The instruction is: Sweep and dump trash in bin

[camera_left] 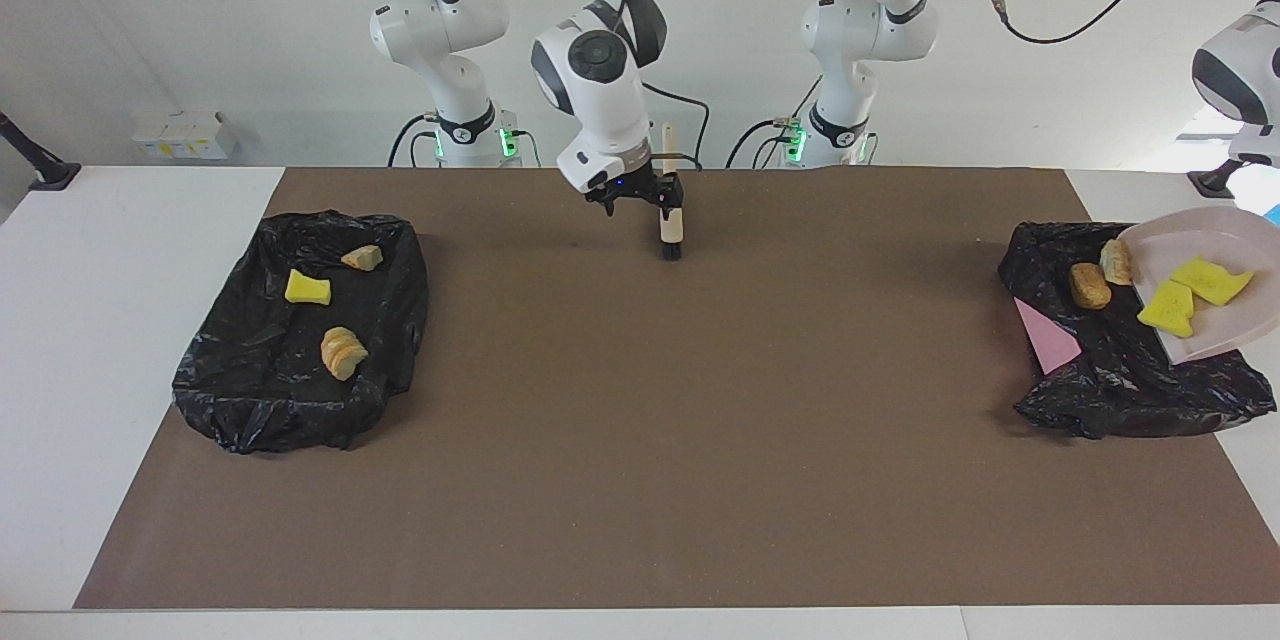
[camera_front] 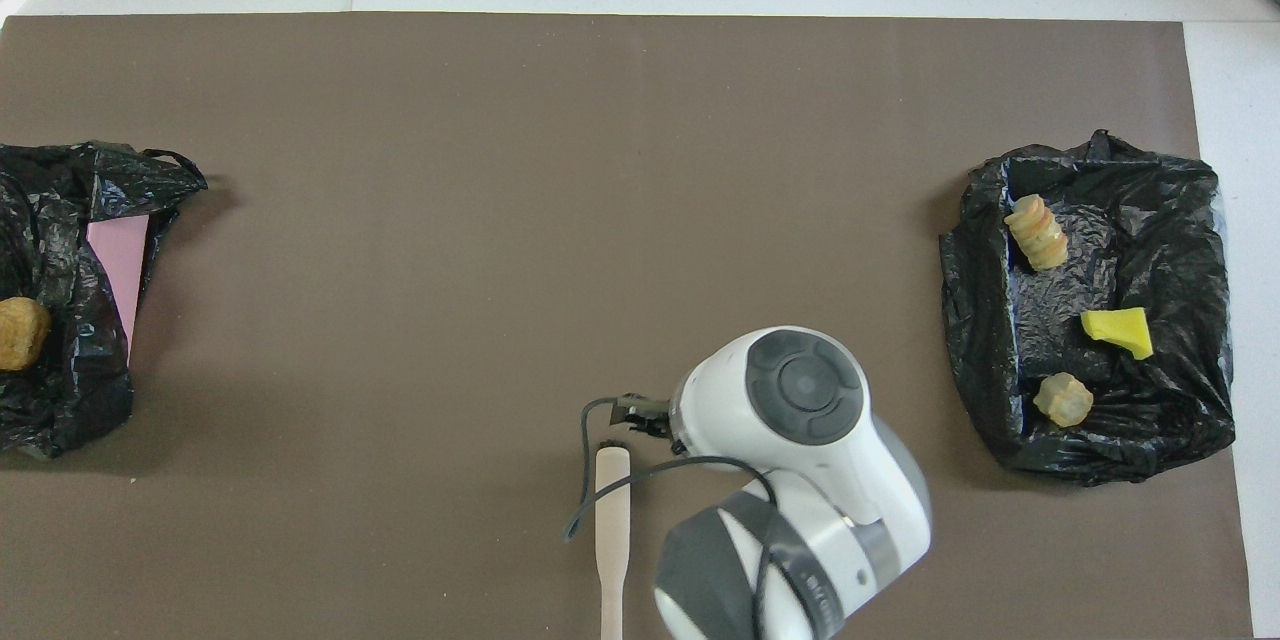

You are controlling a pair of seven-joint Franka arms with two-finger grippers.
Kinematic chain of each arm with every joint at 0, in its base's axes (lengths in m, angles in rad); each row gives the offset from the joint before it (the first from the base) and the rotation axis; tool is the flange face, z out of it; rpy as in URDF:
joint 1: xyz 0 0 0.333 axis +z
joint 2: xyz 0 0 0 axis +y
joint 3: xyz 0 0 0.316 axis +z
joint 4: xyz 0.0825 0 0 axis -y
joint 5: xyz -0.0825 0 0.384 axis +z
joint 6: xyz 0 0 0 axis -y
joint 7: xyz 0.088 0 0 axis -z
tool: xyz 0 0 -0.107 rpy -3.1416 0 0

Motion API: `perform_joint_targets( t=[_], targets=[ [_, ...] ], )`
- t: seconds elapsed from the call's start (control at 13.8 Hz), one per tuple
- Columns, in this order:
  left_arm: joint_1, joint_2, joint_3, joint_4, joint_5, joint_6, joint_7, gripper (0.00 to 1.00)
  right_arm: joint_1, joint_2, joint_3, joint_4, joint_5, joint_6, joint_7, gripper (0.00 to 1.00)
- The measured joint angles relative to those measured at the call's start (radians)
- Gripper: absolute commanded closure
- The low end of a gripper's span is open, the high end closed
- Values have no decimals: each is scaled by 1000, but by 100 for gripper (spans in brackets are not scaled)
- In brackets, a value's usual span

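Right gripper (camera_left: 634,196) hangs well above the brush (camera_left: 671,232), at its bristle end, with its fingers spread and nothing between them; the brush is let go and lies flat on the brown mat (camera_left: 640,440). The brush sits close to the robots' edge of the mat, about midway between the two bins, with its handle pointing toward the robots and its dark bristles away from them. The left gripper is out of frame past the left arm's end of the table; it is clenched, though what it grips cannot be seen. The dustpan (camera_left: 1215,245) is in the air over the left-end bin (camera_left: 1110,385), a black-bagged tray with a pink edge (camera_left: 1046,340) showing, and it tilts with its open lip down toward the bag. Of the trash, two yellow chunks (camera_left: 1171,308) lie on the pan near its lip. One brown lump (camera_left: 1089,285) rests in the bag just below the lip, and a paler lump (camera_left: 1116,262) sits right at the lip; whether it is on the pan or already on the bag I cannot tell. At the right arm's end, the other bin (camera_left: 250,400) holds three more scraps: a yellow piece (camera_left: 307,288), a tan piece (camera_left: 362,258) nearer to the robots, and a ridged tan lump (camera_left: 342,352) farther from them.
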Motion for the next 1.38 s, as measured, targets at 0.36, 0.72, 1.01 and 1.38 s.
perform_joint_targets(
  t=[0.36, 0.72, 1.01, 1.38],
  targets=[
    [-47, -2, -2, 56, 132, -63, -59, 100, -219, -2, -3, 163, -99, -130, -137, 0],
    [-111, -5, -10, 100, 176, -167, -86, 100, -400, -42, -7, 352, -166, -326, -392, 0],
    [-112, -19, -87, 101, 159, -273, -134, 100, -434, -86, -23, 419, -182, -417, -422, 0],
    [-117, -37, -223, 100, 11, -491, -279, 100, -435, -90, -41, 512, -182, -578, -422, 0]
  ],
)
